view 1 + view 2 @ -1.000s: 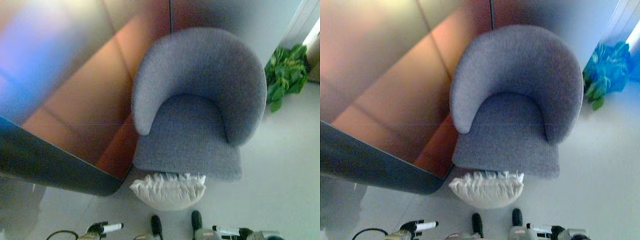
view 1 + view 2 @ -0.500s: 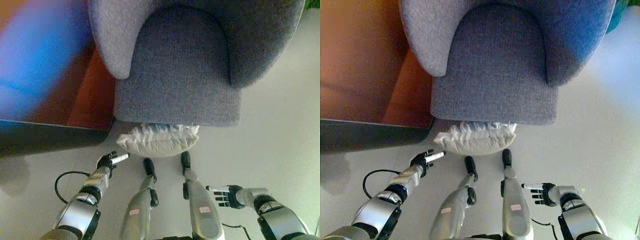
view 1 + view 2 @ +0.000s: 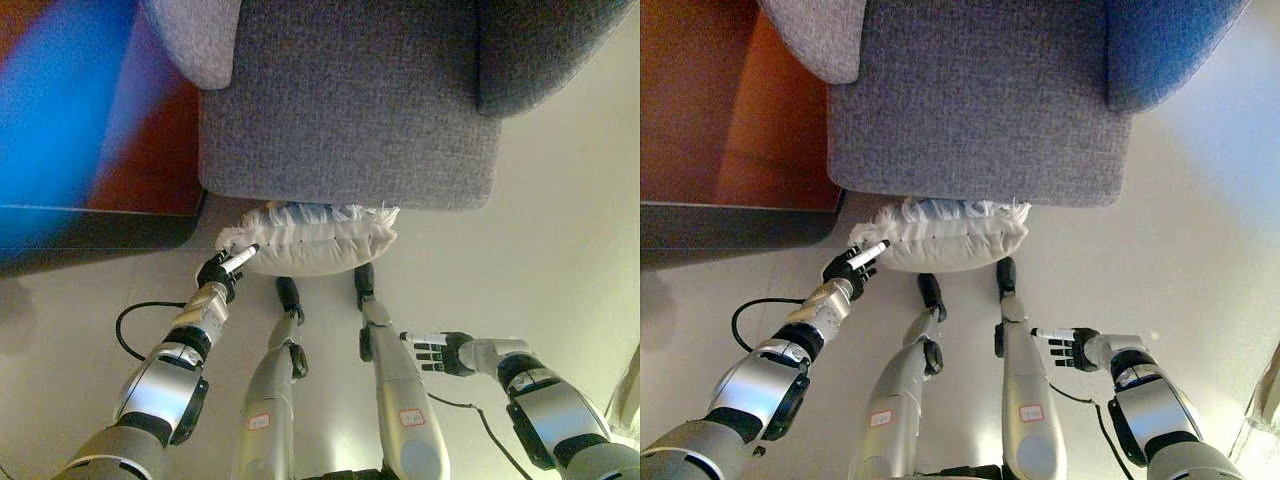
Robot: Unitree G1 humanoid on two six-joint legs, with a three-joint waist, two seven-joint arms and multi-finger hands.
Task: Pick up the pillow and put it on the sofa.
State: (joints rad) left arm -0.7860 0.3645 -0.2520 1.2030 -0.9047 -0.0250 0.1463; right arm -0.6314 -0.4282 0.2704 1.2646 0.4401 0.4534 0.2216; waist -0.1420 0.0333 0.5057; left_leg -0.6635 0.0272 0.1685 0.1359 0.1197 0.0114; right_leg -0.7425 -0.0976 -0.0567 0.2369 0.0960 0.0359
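Left hand (image 3: 222, 268) nearer, fingers straight, touching white pillow (image 3: 312, 238) on pale floor (image 3: 540, 250) before grey sofa (image 3: 350, 110).

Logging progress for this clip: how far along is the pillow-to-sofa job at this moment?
Early stage. Done: nothing lifted; the white pillow lies on the floor against the front of the grey sofa. In hand: the left hand reaches the pillow's left end, fingers straight, no grasp. The right hand is open, apart from it. Left: grasping, lifting, placing on the seat.

Pale floor (image 3: 560, 250) — grey sofa (image 3: 350, 110) and white pillow (image 3: 315, 240) on it.
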